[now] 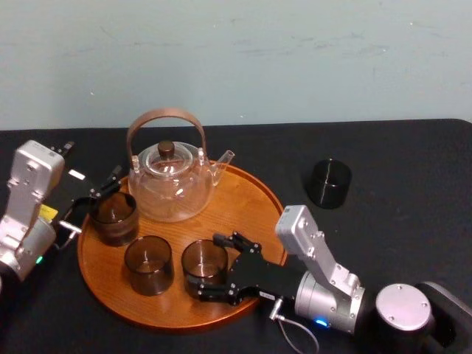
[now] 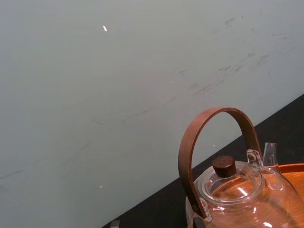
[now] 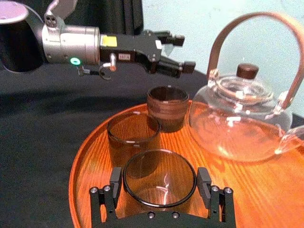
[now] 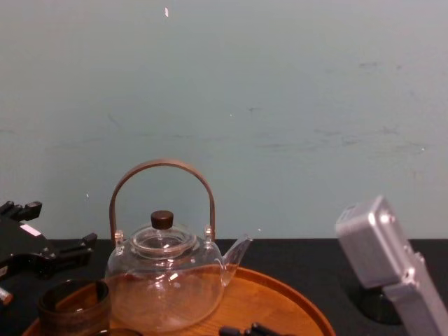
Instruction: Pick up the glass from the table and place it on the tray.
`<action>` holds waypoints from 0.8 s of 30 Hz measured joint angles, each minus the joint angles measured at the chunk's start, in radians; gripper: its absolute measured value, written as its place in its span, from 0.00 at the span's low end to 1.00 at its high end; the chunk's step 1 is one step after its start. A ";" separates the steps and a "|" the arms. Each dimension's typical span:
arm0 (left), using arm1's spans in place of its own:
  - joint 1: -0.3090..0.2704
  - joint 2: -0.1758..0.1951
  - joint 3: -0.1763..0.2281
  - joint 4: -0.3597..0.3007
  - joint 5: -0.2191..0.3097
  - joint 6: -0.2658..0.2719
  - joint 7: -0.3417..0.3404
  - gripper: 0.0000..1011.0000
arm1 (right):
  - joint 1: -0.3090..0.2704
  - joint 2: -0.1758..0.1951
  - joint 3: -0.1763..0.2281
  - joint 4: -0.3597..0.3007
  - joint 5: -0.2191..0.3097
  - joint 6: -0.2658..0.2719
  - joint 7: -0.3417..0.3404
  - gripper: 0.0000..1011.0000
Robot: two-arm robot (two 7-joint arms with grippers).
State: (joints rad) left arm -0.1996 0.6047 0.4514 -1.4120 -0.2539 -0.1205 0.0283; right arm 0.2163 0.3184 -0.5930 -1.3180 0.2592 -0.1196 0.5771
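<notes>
The right gripper (image 1: 209, 266) is seen reaching in over the near rim of the tray (image 1: 247, 210). Its fingers (image 3: 115, 183) are open on opposite sides of the glass (image 1: 204, 259), which is set upright on the wood close to that rim. A second glass (image 1: 147, 264) is stood just to its left, with a narrow strip of wood left between the two. A third glass (image 1: 114, 217) is placed farther back by the tray's left edge, and the left gripper (image 1: 99, 193) is held just over its rim with fingers spread apart. The clear teapot (image 1: 171, 184) is seated at the back of the tray, close beside the third glass. Bare wood is left open to the right of its spout as far as the tray's right rim. A fourth glass (image 1: 329, 183) is stood alone on the black-clothed table (image 1: 398, 169), well apart from the tray's right edge, with open cloth on every side. The table's far edge is met by a pale wall (image 1: 236, 59).
</notes>
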 joint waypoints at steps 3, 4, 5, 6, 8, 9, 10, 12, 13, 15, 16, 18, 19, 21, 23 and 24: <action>0.000 0.000 0.000 0.000 0.000 0.000 0.000 0.99 | -0.010 0.009 0.010 -0.026 0.004 -0.017 -0.002 0.99; 0.000 0.000 0.000 0.000 0.000 0.000 0.000 0.99 | -0.018 0.015 0.017 -0.043 0.009 -0.027 -0.003 0.99; 0.000 0.000 0.000 0.000 0.000 0.000 0.000 0.99 | -0.022 0.019 0.020 -0.054 0.011 -0.034 -0.004 0.99; 0.000 0.000 0.000 0.000 0.000 0.000 0.000 0.99 | -0.026 0.022 0.023 -0.063 0.012 -0.039 -0.005 0.99; 0.000 0.000 0.000 0.000 0.000 0.000 0.000 0.99 | -0.039 0.034 0.032 -0.093 0.017 -0.054 -0.005 0.99; 0.000 0.000 0.000 0.000 0.000 0.000 0.000 0.99 | -0.047 0.041 0.038 -0.111 0.021 -0.063 -0.005 0.99; 0.000 0.000 0.000 0.000 0.000 0.000 0.000 0.99 | -0.047 0.041 0.038 -0.111 0.021 -0.063 -0.005 0.99; 0.000 0.000 0.000 0.000 0.000 0.000 0.000 0.99 | -0.060 0.051 0.047 -0.137 0.030 -0.072 -0.004 0.99; 0.000 0.000 0.000 0.000 0.000 0.000 0.000 0.99 | -0.063 0.054 0.050 -0.143 0.032 -0.074 -0.004 0.99; 0.000 0.000 0.000 0.000 0.000 0.000 0.000 0.99 | -0.074 0.062 0.059 -0.162 0.042 -0.078 -0.004 0.99; 0.000 0.000 0.000 0.000 0.000 0.000 0.000 0.99 | -0.078 0.065 0.062 -0.168 0.045 -0.079 -0.005 0.99; 0.000 0.000 0.000 0.000 0.000 0.000 0.000 0.99 | -0.087 0.072 0.072 -0.181 0.052 -0.082 -0.010 0.99; 0.000 0.000 0.000 0.000 0.000 0.000 0.000 0.99 | -0.091 0.076 0.078 -0.186 0.054 -0.083 -0.013 0.99; 0.000 0.000 0.000 0.000 0.000 0.000 0.000 0.99 | -0.102 0.085 0.093 -0.198 0.059 -0.085 -0.023 0.99; 0.000 0.000 0.000 0.000 0.000 0.000 0.000 0.99 | -0.116 0.096 0.110 -0.210 0.063 -0.085 -0.035 0.99; 0.000 0.000 0.000 0.000 0.000 0.000 0.000 0.99 | -0.120 0.099 0.115 -0.213 0.064 -0.085 -0.039 0.99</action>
State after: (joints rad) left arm -0.1995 0.6047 0.4514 -1.4120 -0.2539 -0.1205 0.0283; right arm 0.0966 0.4178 -0.4779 -1.5311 0.3236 -0.2046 0.5386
